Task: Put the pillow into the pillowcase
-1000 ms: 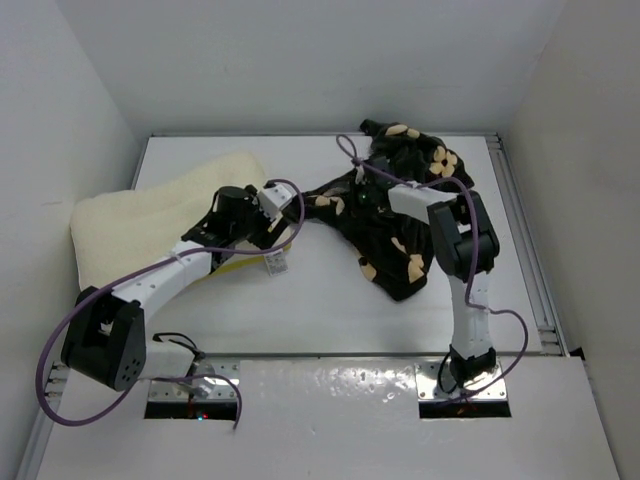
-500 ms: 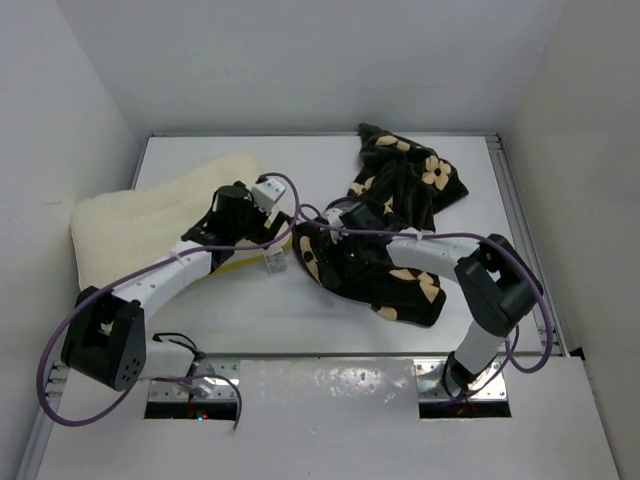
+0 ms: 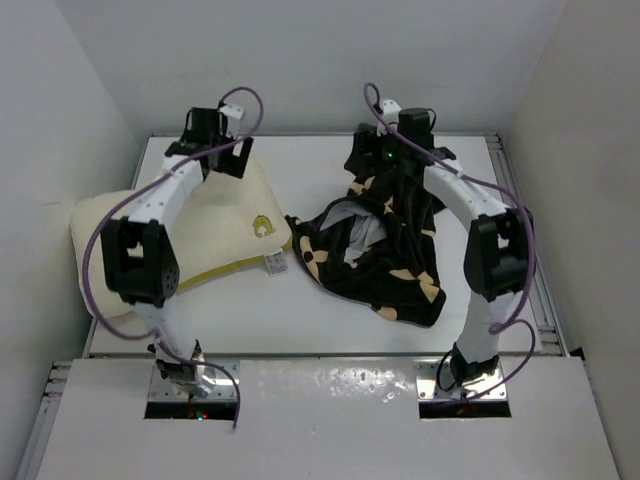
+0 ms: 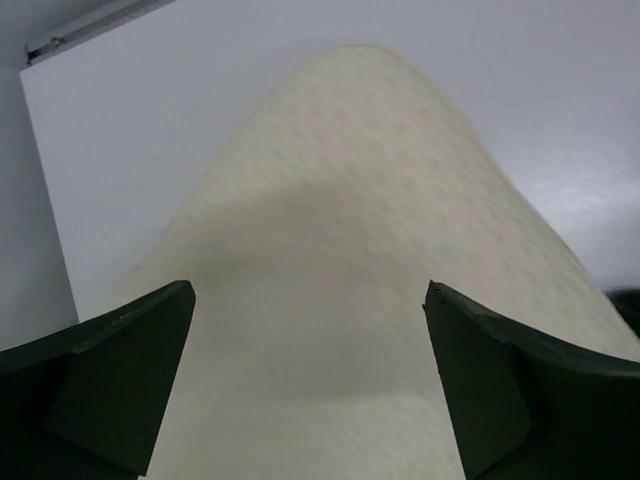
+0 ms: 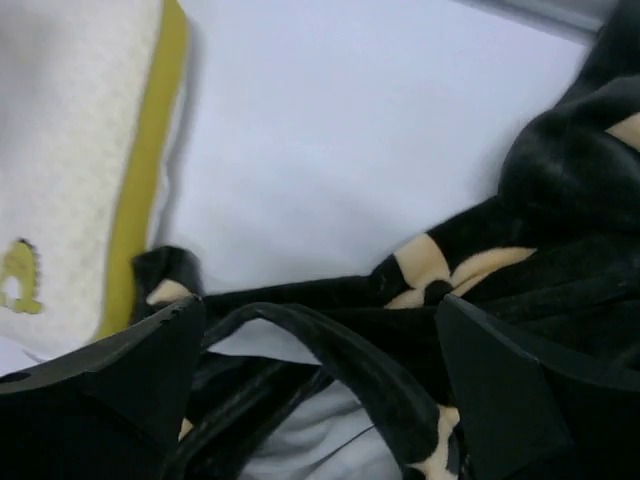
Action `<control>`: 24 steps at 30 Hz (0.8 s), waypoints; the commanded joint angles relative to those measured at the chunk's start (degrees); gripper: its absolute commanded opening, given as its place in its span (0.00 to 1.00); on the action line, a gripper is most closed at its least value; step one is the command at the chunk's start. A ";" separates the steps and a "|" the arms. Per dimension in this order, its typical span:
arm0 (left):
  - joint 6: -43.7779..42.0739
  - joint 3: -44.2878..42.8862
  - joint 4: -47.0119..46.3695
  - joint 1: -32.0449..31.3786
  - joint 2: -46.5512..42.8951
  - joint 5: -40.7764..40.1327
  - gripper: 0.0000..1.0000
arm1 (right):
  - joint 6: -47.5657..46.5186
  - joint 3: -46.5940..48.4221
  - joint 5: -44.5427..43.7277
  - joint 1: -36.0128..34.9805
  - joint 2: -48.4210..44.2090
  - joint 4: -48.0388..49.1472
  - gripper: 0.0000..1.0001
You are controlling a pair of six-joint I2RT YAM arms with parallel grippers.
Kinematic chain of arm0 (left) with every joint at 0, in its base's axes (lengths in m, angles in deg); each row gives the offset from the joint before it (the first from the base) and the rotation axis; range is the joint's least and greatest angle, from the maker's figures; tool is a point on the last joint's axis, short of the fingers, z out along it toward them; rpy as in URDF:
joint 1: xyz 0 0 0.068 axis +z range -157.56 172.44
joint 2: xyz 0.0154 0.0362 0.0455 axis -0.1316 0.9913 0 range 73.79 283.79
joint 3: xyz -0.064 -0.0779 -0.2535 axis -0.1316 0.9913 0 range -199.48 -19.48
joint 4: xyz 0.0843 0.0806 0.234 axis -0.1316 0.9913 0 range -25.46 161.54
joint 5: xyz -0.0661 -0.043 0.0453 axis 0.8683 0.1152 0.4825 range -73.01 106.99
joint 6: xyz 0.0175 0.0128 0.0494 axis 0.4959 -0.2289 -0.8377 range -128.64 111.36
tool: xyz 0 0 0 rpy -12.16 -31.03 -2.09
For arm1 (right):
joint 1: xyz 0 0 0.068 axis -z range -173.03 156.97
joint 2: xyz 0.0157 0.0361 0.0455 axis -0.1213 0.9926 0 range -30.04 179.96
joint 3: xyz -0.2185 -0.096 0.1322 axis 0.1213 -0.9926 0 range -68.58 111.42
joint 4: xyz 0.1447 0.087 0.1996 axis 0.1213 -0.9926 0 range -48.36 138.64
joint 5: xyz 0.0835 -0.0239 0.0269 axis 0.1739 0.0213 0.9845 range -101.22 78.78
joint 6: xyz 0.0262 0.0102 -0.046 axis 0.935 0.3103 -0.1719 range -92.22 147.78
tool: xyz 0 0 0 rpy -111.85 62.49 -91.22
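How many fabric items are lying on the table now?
2. The pillow lies on the left; the crumpled pillowcase lies just right of it. Its folds may hide something smaller.

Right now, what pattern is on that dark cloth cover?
The pillowcase is black with tan flower motifs, which show best in the top external view.

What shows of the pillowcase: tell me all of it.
The pillowcase is black, velvety-looking fabric printed with tan four-petal flowers. It lies crumpled and flat on the white table, right of the pillow. An opening gapes near its middle, pale inside. One part bunches up toward the far edge, under the right gripper, whose jaws stand open on nothing. Its left corner reaches the pillow's yellow piped edge; whether they touch is unclear.
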 commanded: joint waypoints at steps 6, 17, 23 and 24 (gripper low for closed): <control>-11.81 -8.46 -1.54 5.33 14.77 8.45 1.00 | -19.60 9.39 0.58 -4.10 12.59 -12.67 0.99; -24.81 -6.71 -5.70 9.47 26.21 16.96 0.86 | -26.05 15.81 -1.52 -9.12 22.71 -16.18 0.90; -26.24 -3.54 -0.06 9.38 25.08 22.88 0.00 | -20.88 13.17 -5.48 -9.47 20.34 -11.27 0.15; -26.24 -2.84 0.20 9.38 24.72 22.88 0.00 | -20.00 13.09 -5.83 -9.21 19.64 -10.48 0.08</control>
